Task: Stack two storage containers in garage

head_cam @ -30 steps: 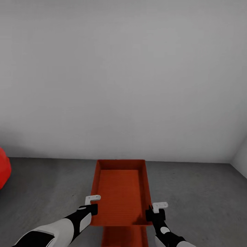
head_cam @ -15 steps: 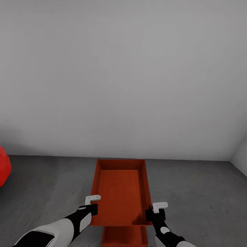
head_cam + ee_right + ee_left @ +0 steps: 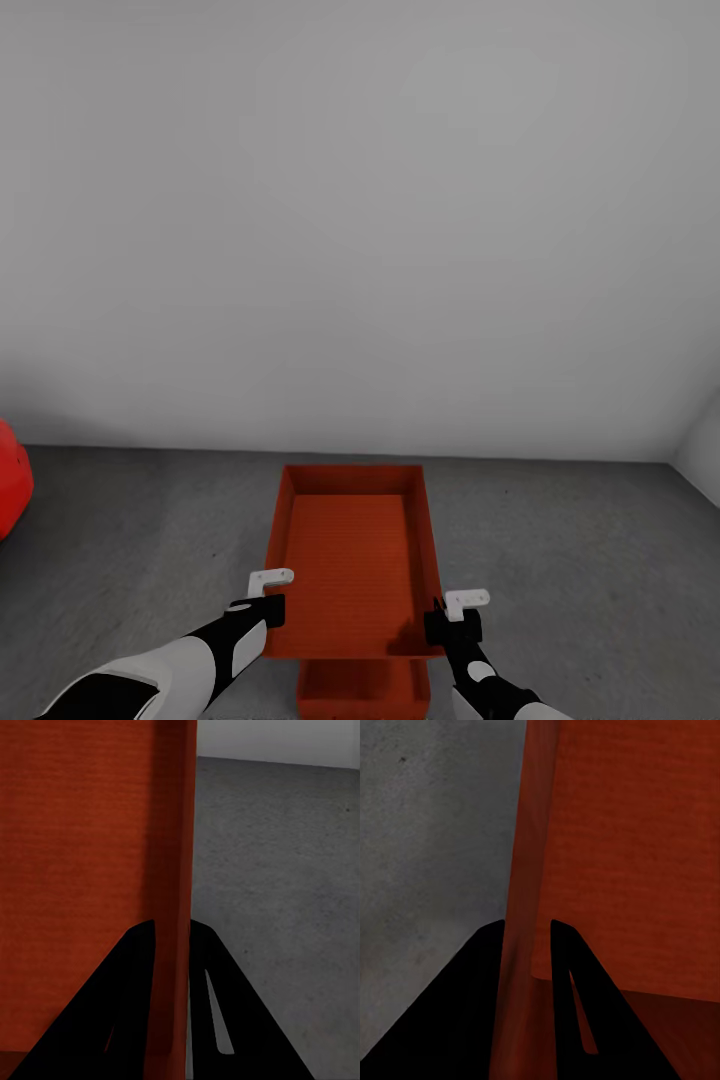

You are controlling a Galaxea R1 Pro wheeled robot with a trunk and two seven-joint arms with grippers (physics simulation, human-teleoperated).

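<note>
I am in the garage, facing a pale grey wall. One orange-red storage container (image 3: 350, 560) hangs level above the dark concrete floor (image 3: 580, 560), held by both arms. My left gripper (image 3: 268, 610) is shut on its left long wall, my right gripper (image 3: 440, 625) on its right long wall. The left wrist view shows the wall (image 3: 529, 832) pinched in the left gripper (image 3: 526, 930). In the right wrist view the rim (image 3: 176, 832) runs between the two black fingers of the right gripper (image 3: 171, 926). The second storage container (image 3: 362, 690) sits on the floor below the held one's near end, mostly hidden.
The red car (image 3: 10, 490) pokes in at the left edge. The grey wall (image 3: 360, 250) stands a short way beyond the held container, and a side wall (image 3: 705, 450) meets it at the far right. Bare concrete lies on both sides.
The wall's foot has slid up the picture and less of the lower container's inside shows, so the camera has moved. The held container and both grippers keep their places.
</note>
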